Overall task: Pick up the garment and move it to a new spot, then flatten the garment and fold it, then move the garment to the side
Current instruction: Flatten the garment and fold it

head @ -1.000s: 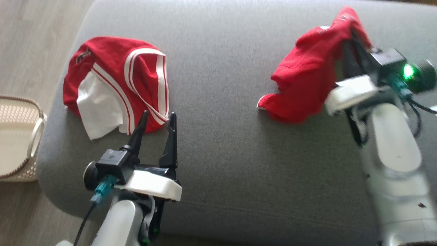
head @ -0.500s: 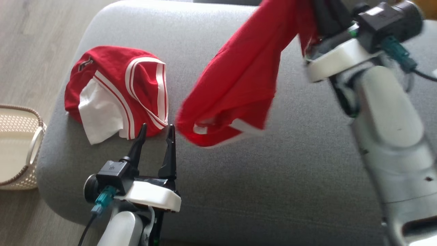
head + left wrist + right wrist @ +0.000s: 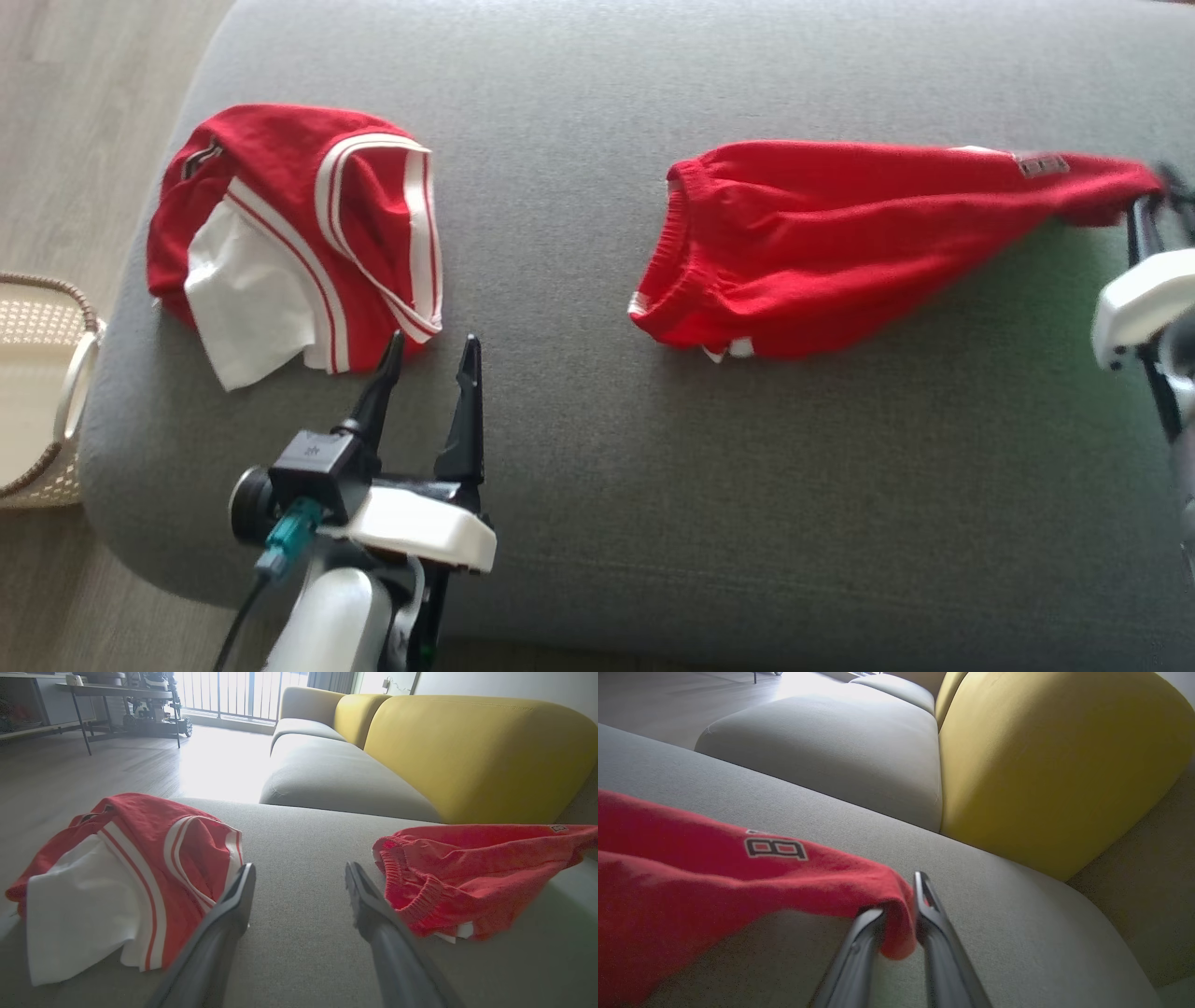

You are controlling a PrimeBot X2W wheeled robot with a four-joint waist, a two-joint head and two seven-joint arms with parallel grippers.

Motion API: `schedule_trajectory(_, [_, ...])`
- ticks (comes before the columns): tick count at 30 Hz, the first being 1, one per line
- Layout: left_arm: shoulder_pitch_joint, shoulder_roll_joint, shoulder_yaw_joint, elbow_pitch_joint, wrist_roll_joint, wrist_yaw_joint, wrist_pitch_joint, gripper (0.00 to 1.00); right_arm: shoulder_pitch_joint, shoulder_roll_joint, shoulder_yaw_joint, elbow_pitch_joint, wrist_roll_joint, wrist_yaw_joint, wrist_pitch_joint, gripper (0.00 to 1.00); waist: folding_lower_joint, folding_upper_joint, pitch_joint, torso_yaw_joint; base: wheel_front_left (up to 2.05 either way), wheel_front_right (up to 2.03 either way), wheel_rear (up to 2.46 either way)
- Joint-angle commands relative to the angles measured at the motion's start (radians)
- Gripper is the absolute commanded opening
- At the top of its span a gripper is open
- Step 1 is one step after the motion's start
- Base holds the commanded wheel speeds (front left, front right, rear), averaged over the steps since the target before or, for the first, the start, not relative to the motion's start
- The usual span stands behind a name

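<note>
Head cam, top-down: grey cushion (image 3: 579, 485) w/ two red pieces on it, wicker basket (image 3: 56, 280) on the floor (image 3: 75, 93) off its left end; wrist cams, low across the seat, bring in the yellow backrest (image 3: 1045, 765); R wrist cam gives the grip close up, which head cam blurs at its right edge.

Right gripper (image 3: 899, 898): fingers nearly together, clamped on a folded tip of the garment (image 3: 840, 243), a lobe of cloth hanging betw. them; left gripper (image 3: 433, 341): fingers apart, nothing betw. them, tips just short of the red-and-white top (image 3: 280, 233) at the cushion's left end.

Garment lies on the cushion's right half, stretched long from the right fingers toward the middle, well apart from the top; in head cam a bare stretch of cushion separates it from the left fingers, tho L wrist cam, low down, makes its near end look right beside one finger.

Looks: plain red shorts; gathered elastic waistband (image 3: 397, 877) facing the centre; bits of white trim (image 3: 728, 348) at the lower edge; small patch w/ a dark-outlined "8" (image 3: 775, 848) nr the gripped end; creased, not flat.
</note>
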Motion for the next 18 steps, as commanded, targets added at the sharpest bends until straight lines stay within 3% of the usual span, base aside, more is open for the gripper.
schedule_trajectory(1, [-0.052,0.002,0.033,-0.03,0.007,-0.006,-0.005,1.0,-0.021,-0.007,-0.023,-0.01,-0.037,0.0,-0.003,1.0,0.0,0.0,0.002,-0.012,0.0,0.0,0.0])
schedule_trajectory(9, [-0.061,0.002,0.039,-0.026,0.015,-0.009,-0.005,1.0,-0.03,0.121,-0.108,-0.047,-0.087,0.0,-0.032,1.0,0.0,0.0,-0.017,-0.066,0.0,0.0,0.0])
schedule_trajectory(12, [-0.053,0.002,0.045,-0.029,0.012,-0.005,-0.005,1.0,0.027,0.188,-0.069,-0.152,-0.034,0.0,-0.034,1.0,0.0,0.0,-0.045,-0.097,0.0,0.0,0.0])
schedule_trajectory(18, [-0.039,0.002,0.057,-0.04,0.007,0.003,-0.005,1.0,0.181,0.24,0.003,-0.325,0.067,0.0,-0.034,1.0,0.0,0.0,-0.079,-0.137,0.0,0.0,0.0])
